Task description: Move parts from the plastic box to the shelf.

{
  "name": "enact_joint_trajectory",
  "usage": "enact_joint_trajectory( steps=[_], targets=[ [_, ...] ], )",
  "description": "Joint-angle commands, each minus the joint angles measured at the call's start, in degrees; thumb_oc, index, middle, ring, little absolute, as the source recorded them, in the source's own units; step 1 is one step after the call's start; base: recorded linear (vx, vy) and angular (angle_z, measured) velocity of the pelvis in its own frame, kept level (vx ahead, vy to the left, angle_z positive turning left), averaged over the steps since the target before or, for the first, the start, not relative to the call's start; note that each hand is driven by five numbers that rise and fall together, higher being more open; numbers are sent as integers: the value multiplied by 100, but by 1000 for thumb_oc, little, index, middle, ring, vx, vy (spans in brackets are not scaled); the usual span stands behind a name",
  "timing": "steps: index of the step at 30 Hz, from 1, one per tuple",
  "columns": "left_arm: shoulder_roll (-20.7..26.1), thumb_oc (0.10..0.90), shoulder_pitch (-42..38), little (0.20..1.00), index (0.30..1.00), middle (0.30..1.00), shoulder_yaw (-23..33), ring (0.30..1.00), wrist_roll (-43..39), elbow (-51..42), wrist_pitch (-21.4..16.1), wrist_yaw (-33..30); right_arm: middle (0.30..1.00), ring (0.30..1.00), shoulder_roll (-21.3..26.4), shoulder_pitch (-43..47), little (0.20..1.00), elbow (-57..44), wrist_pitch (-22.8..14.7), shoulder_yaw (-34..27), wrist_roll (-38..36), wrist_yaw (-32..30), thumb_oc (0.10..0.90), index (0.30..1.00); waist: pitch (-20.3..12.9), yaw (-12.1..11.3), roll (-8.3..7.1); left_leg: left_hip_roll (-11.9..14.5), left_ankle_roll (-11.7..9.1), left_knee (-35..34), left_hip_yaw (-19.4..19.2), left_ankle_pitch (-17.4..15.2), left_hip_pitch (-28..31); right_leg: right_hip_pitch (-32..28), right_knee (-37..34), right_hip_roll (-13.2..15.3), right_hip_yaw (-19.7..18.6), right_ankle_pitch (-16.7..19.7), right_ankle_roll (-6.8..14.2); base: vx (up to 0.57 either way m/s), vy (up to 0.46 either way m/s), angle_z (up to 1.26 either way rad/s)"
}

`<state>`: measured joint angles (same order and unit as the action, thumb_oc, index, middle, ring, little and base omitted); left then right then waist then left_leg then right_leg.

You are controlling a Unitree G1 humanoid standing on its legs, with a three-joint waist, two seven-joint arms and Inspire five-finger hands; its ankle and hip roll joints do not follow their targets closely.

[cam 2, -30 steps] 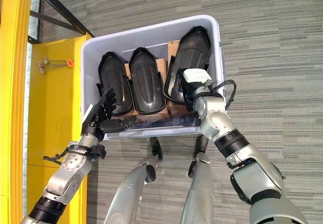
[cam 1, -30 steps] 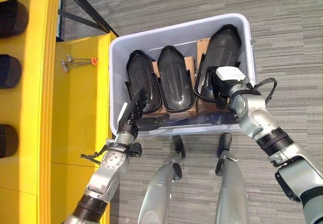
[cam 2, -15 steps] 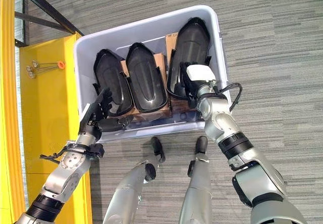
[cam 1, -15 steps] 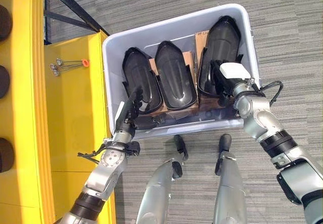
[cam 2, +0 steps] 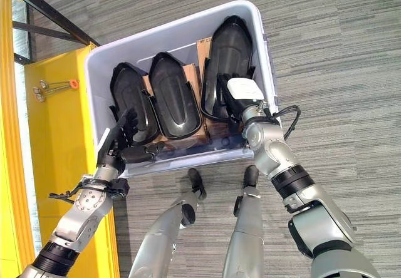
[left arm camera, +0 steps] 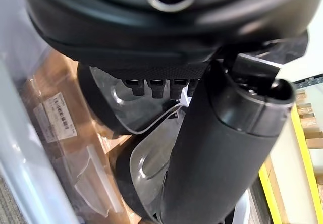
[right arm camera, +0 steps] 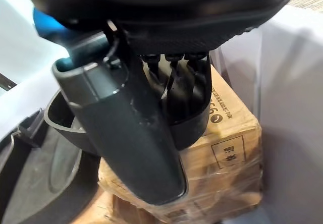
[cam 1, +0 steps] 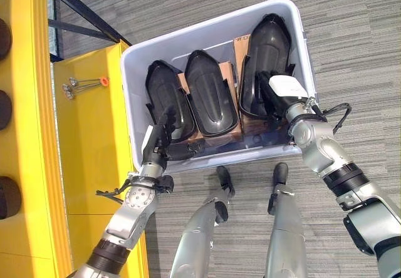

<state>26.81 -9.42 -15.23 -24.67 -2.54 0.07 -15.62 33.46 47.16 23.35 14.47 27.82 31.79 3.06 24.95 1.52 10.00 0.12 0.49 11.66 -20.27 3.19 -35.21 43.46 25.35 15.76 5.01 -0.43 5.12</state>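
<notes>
We look down on a pale plastic box point(cam 1: 301, 37) standing on grey carpet beside the yellow shelf point(cam 1: 88, 165). Three black moulded parts lie side by side inside it, propped on brown cartons point(right arm camera: 229, 133): the left part point(cam 1: 164, 99), the middle part point(cam 1: 210, 93) and the right part point(cam 1: 266, 52). The left robot hand point(cam 1: 161, 141) reaches over the box's near rim, fingers extended along the left part; its wrist view shows those fingers straight over the part's glossy hollow. The right robot hand point(cam 2: 230, 102) sits at the right part's near end; its wrist view suggests its fingers reach open into that part's hollow, though we see this poorly.
</notes>
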Motion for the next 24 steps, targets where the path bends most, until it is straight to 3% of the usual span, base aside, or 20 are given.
enact_joint_trajectory(
  steps=[1,11,12,13,14,18,24],
  targets=[
    [-69,900,-343,1000,1000,1000,337,1000,-222,-463,-647,-140,1000,1000,712,-1333,1000,2565,1006,-377,-763,258,900,1000,484,91,729,66,-117,315,185,-415,20,173,360,-131,32,-568,1,0,0,0],
    [-105,900,-300,1000,1000,1000,339,1000,-302,-466,-805,-295,1000,1000,662,-1480,1000,2581,921,-405,-714,163,900,1000,484,115,792,103,-125,359,110,-433,-36,294,425,-95,3,-584,-4,3,9,-6],
    [-102,900,-305,1000,1000,1000,341,1000,-324,-465,-810,-302,553,553,662,-1501,553,2574,917,-422,-758,150,580,553,484,121,802,102,-128,352,103,-431,-37,303,425,-92,4,-586,-1,0,0,0],
    [-100,900,-305,1000,1000,1000,340,1000,-326,-465,-812,-303,366,366,664,-1504,366,2573,907,-425,-778,140,447,366,484,122,804,101,-128,349,103,-430,-36,306,426,-92,4,-586,0,0,0,0],
    [-84,900,-303,1000,1000,1000,340,1000,-351,-469,-802,-294,300,300,671,-1480,300,2607,907,-435,-778,172,400,300,484,118,821,90,-124,342,114,-428,-31,306,430,-101,-4,-594,-9,0,0,0],
    [-78,900,-297,1000,1000,1000,318,1000,-374,-425,-829,-255,300,300,657,-1478,300,2654,1027,-375,-628,458,400,300,484,113,845,81,-122,383,144,-433,-65,333,471,-81,-22,-602,-13,0,0,0],
    [-109,900,-307,1000,1000,1000,293,1000,-399,-441,-829,-248,300,300,654,-1486,300,2771,1078,-359,-635,293,400,300,484,127,920,74,-121,334,119,-412,-50,375,490,-53,-66,-606,-8,0,0,0]
  ],
)
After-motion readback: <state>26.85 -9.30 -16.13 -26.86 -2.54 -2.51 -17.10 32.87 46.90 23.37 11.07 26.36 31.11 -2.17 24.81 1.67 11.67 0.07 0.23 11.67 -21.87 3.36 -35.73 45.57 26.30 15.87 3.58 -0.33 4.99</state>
